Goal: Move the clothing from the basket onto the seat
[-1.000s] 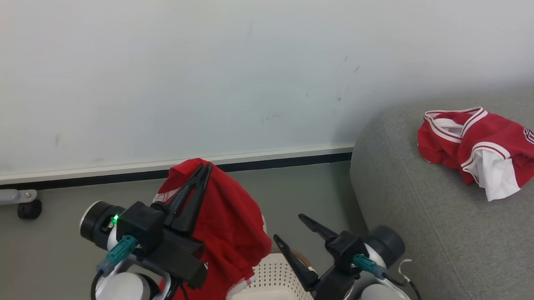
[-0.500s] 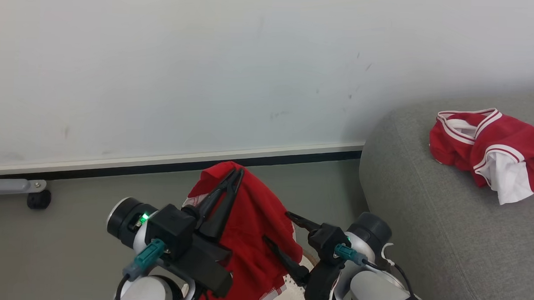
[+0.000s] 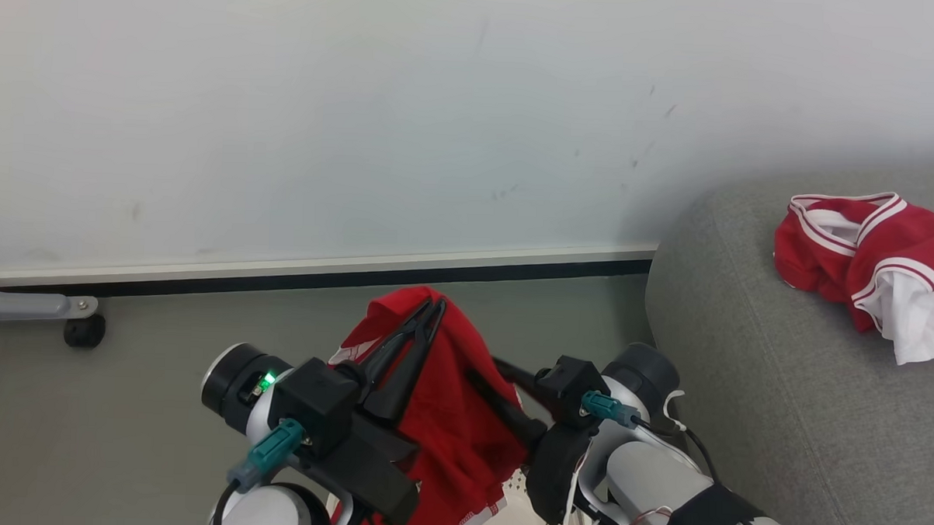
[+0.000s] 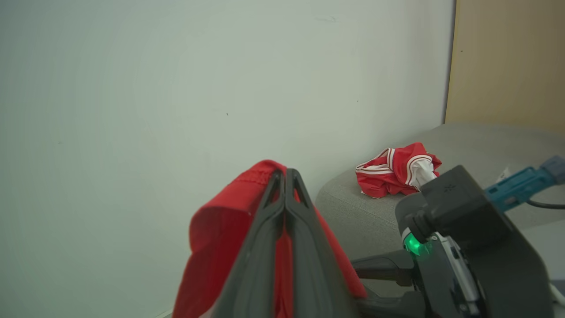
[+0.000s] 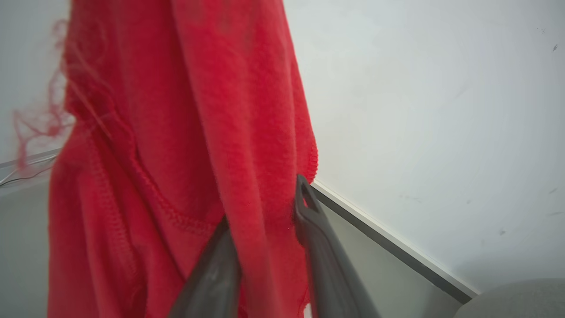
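My left gripper (image 3: 434,304) (image 4: 286,172) is shut on the top of a plain red garment (image 3: 461,418) (image 4: 220,229) and holds it up above the basket (image 3: 517,507), of which a cream perforated bit shows at the bottom edge. My right gripper (image 3: 483,366) (image 5: 265,203) reaches in from the right. Its fingers stand apart on either side of a hanging fold of that garment (image 5: 176,132). A red jersey with white trim (image 3: 864,245) (image 4: 393,174) lies crumpled on the grey seat (image 3: 781,398) (image 4: 353,212).
A pale wall with a white-and-black baseboard (image 3: 319,277) runs behind. A grey leg with a black caster (image 3: 84,331) stands on the floor at left. A tan panel (image 4: 507,62) rises behind the seat.
The head camera has shifted. My right gripper has moved left onto the hanging garment and its fingers have come closer together around a fold. The left gripper still holds the garment up.
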You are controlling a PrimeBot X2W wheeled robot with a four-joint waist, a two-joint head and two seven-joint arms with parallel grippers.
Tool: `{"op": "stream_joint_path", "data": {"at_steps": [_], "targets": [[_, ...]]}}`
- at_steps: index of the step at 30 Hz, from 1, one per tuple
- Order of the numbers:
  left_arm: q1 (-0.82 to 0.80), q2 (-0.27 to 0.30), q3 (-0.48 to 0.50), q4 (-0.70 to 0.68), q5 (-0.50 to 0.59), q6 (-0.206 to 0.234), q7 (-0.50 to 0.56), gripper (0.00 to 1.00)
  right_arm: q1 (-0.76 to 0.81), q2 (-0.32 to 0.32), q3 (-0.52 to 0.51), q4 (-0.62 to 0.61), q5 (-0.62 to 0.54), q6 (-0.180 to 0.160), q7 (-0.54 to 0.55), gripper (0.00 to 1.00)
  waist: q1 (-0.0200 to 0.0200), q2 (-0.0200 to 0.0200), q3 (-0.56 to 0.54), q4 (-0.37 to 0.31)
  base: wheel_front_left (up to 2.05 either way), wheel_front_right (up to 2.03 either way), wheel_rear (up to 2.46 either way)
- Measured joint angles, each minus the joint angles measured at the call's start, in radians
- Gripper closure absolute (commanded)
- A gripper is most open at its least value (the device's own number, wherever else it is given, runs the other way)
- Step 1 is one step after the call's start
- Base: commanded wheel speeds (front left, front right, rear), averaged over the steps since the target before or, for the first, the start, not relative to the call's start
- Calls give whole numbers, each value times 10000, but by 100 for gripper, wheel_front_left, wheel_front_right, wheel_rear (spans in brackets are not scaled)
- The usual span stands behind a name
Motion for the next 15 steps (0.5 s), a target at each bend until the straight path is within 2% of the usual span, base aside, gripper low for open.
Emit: {"op": "stream_joint_path", "data": {"at_steps": [1,7,8,9,10,11,12,13,14,15], "targets": [[0,4,4,4,-2,0,6,100,-2,0,50,2,52,0,-2,100,0,0,11,2,0,0,0],[270,171,303,79,-73,96,13,100,-149,2,255,109,443,0,-6,100,1,1,65,-147,0,0,0],[345,194,380,107,-102,148,13,94,-219,-2,245,134,522,0,-8,100,1,1,73,-193,0,0,0],[413,209,437,138,-104,188,12,68,-270,0,234,155,569,0,-23,100,0,0,80,-243,0,0,0],[447,215,470,188,-105,196,10,57,-324,4,221,198,616,0,-56,100,0,0,88,-299,0,0,0],[459,215,499,247,-107,261,8,54,-380,6,186,244,631,0,-79,100,0,0,94,-356,0,0,0],[498,211,556,290,-130,280,-6,36,-422,4,151,278,652,0,-79,100,1,1,100,-417,0,0,0],[569,209,606,332,-194,295,-6,10,-452,4,113,349,706,0,-81,100,1,0,106,-480,0,0,0],[636,207,635,387,-295,366,-8,0,-480,4,65,420,740,0,-81,100,0,0,111,-545,0,0,0],[695,209,683,424,-374,376,-23,0,-538,0,29,456,761,0,-81,100,0,1,114,-612,0,0,0]]}}
